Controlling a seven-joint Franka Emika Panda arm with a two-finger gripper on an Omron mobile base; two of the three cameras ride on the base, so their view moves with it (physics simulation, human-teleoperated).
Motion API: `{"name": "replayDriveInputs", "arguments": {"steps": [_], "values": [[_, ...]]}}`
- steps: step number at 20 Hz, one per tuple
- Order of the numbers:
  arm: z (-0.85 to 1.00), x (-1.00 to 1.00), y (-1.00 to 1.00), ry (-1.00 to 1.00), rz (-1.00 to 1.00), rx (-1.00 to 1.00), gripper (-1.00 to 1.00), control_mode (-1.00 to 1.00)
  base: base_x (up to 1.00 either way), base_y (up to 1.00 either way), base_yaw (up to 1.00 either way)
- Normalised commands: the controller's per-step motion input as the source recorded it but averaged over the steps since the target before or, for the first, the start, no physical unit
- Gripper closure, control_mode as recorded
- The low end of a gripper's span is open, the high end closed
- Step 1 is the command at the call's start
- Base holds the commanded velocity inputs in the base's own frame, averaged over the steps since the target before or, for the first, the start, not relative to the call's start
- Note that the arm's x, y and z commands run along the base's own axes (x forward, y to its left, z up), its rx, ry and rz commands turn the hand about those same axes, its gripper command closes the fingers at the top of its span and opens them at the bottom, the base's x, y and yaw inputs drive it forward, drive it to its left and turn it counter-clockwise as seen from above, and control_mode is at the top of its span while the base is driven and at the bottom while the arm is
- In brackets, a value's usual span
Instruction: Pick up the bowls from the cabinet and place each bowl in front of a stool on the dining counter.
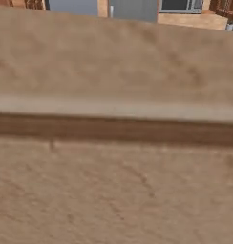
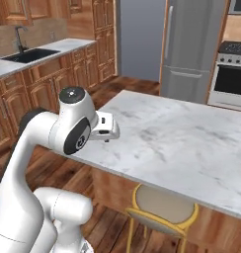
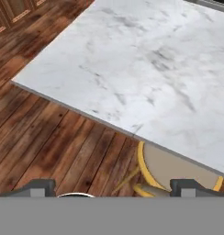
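The bowls are out of view. My gripper (image 3: pixel 114 187) is open with nothing between its fingertips (image 3: pixel 42 186). It hangs above the wooden floor, just off the near left corner of the marble dining counter (image 3: pixel 146 59). In the right base view my hand (image 2: pixel 106 128) sits at that same corner of the dining counter (image 2: pixel 191 143). A stool (image 2: pixel 162 205) with a tan seat and yellow rim is tucked under the counter's near edge, and its seat (image 3: pixel 173 167) shows to the right of my fingertips. Part of a reddish-brown wall cabinet (image 2: pixel 11 11) shows at the upper left.
A marble worktop with a black sink (image 2: pixel 28 55) over wooden base cabinets (image 2: pixel 43 86) runs along the left. A steel fridge (image 2: pixel 194 44) and a stove (image 2: pixel 231 74) stand behind the counter. A tan surface (image 1: pixel 113 190) very close to the camera blocks the left base view.
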Motion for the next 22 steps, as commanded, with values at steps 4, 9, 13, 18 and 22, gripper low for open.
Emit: {"name": "replayDriveInputs", "arguments": {"steps": [4,9,13,18,22], "values": [[0.0,0.0,0.0,0.0,0.0,0.0,-1.0,1.0,0.32,1.0,0.0],[0.0,0.0,0.0,0.0,0.0,0.0,-1.0,1.0,0.43,1.0,0.0],[0.0,0.0,0.0,0.0,0.0,0.0,-1.0,1.0,0.54,1.0,0.0],[0.0,0.0,0.0,0.0,0.0,0.0,-1.0,1.0,0.77,1.0,0.0],[0.0,0.0,0.0,0.0,0.0,0.0,-1.0,1.0,0.93,1.0,0.0]]}}
